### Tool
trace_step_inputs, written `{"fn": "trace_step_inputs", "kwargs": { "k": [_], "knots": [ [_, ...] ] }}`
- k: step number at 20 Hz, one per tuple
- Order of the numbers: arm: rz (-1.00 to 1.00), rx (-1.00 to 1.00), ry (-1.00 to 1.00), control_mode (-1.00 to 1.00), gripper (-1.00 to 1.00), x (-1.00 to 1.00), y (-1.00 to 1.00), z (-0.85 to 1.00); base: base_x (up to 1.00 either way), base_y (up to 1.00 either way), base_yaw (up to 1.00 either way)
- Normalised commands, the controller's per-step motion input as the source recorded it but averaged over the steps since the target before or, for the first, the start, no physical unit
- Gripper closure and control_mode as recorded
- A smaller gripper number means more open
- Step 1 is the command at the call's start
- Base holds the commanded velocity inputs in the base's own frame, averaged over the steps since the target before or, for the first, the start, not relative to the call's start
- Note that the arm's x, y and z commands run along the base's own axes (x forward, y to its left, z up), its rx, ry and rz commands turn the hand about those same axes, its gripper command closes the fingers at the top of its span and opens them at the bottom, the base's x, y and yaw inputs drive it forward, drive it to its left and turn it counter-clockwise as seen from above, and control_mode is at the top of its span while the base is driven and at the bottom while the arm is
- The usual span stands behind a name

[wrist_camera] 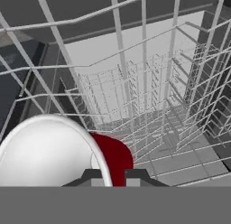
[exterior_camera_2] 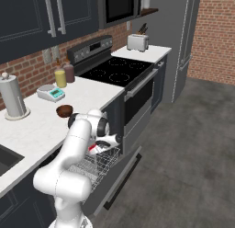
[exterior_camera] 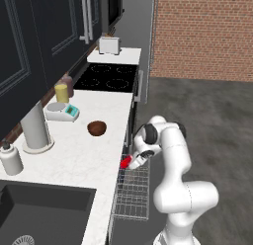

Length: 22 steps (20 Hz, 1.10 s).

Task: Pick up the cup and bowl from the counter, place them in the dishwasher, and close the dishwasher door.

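Cup [exterior_camera: 125, 162] delivery underway: claw [exterior_camera: 132, 162] clamped on it above the dishwasher rack [exterior_camera: 132, 189]. Next, lower and release; bowl [exterior_camera: 97, 128] waits at eleven o'clock on the worktop [exterior_camera: 74, 155].

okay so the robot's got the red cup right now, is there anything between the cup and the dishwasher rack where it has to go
Nothing visible blocks it. The tool is shut on the cup, held over the far end of the pulled-out rack. In the hand view the rack below looks bare. The bowl sits on the counter, off to the side.
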Motion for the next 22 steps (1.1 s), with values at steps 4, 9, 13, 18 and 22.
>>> {"fn": "trace_step_inputs", "kwargs": {
  "k": [4,9,13,18,22],
  "knots": [
    [-0.23,-0.04,0.00,-1.00,1.00,0.00,0.16,-0.32,0.00,0.00,0.00],
    [-0.24,-0.06,0.00,-1.00,1.00,0.00,0.09,-0.30,0.00,0.00,0.00],
    [-0.23,-0.07,0.00,-1.00,1.00,0.00,0.04,-0.25,0.00,0.00,0.00],
    [-0.19,-0.04,0.02,-1.00,-1.00,0.11,0.01,-0.16,0.00,0.00,0.00],
    [-0.17,-0.02,0.01,-1.00,-1.00,0.01,-0.06,-0.03,0.00,0.00,0.00]
  ]
}}
